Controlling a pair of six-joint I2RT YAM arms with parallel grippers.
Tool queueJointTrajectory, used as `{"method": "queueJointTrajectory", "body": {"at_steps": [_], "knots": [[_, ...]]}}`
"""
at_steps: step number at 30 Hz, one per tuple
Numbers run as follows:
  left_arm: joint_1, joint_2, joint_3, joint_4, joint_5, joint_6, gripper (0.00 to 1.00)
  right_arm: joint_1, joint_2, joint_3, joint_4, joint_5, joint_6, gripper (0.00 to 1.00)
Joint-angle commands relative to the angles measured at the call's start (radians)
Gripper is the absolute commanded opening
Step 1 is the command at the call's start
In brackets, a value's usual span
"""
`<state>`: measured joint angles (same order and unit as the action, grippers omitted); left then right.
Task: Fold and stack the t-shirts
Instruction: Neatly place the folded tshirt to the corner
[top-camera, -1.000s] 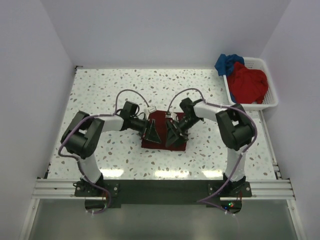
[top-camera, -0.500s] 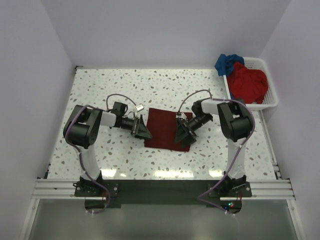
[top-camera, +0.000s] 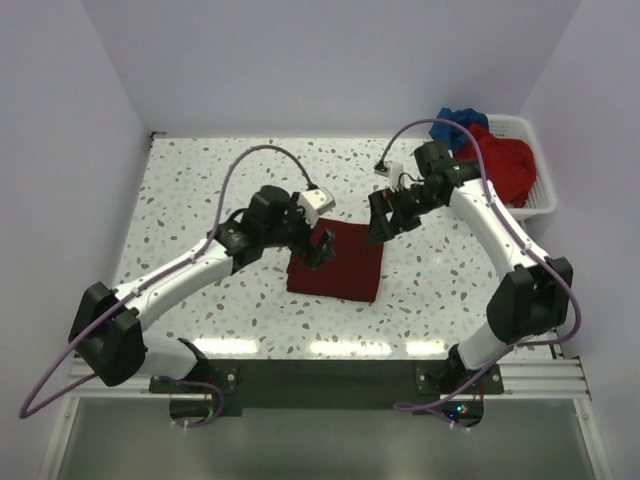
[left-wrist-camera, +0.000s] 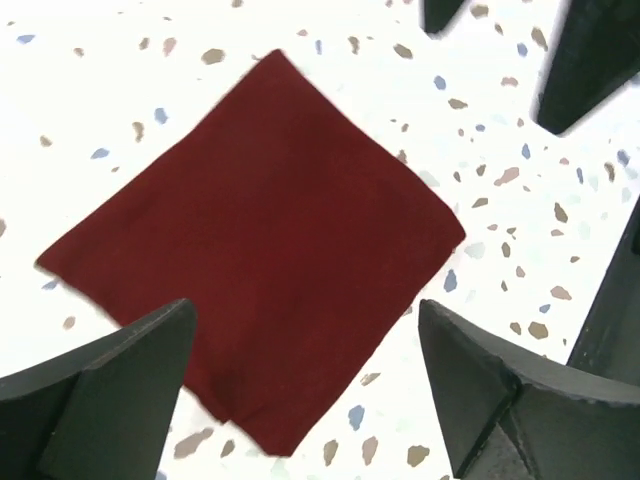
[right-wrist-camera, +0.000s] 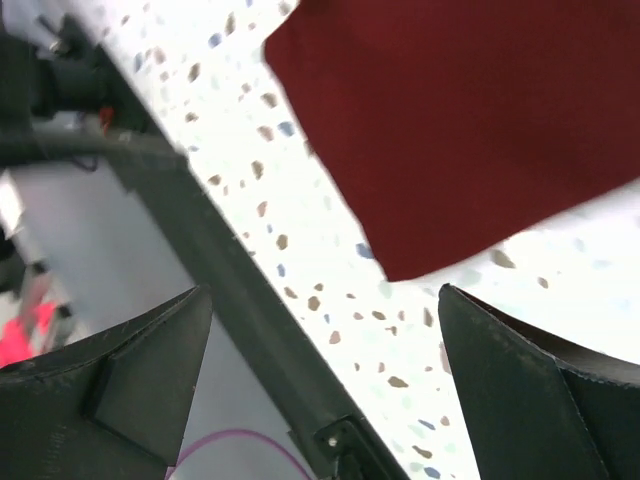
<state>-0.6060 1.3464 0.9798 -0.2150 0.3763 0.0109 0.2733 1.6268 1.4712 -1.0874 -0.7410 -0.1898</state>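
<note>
T-shirt (top-camera: 340, 268), maroon, flat on table (top-camera: 200, 180)

You have dark maroon cloth t-shirt (top-camera: 335, 263) folded into flat rectangle, lying at middle of speckled table (top-camera: 200, 180). Your brighter red cloth t-shirt (top-camera: 500, 165) sits crumpled in white slatted basket (top-camera: 541, 196) at far right corner. Blue cloth t-shirt (top-camera: 458, 120) bunched over basket's far-left rim.

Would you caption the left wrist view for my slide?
Folded maroon t-shirt flat on speckled table, jaws open above.
</note>
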Motion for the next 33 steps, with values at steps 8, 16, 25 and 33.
{"method": "queueJointTrajectory", "body": {"at_steps": [8, 16, 25, 33], "knots": [[-0.259, 0.422, 0.216, -0.08, -0.484, 0.008, 1.0, -0.054, -0.13, -0.072, 0.099, 0.27, 0.092, 0.99], [-0.038, 0.62, 0.247, -0.199, -0.418, 0.092, 1.0, -0.06, -0.119, -0.084, 0.093, 0.272, 0.073, 0.99], [0.537, 0.627, 0.216, -0.286, -0.338, 0.495, 1.0, -0.062, -0.07, -0.063, 0.069, 0.25, 0.049, 0.99], [0.821, 0.89, 0.494, -0.437, -0.352, 0.882, 0.96, -0.062, -0.027, -0.048, 0.064, 0.242, 0.049, 0.99]]}}
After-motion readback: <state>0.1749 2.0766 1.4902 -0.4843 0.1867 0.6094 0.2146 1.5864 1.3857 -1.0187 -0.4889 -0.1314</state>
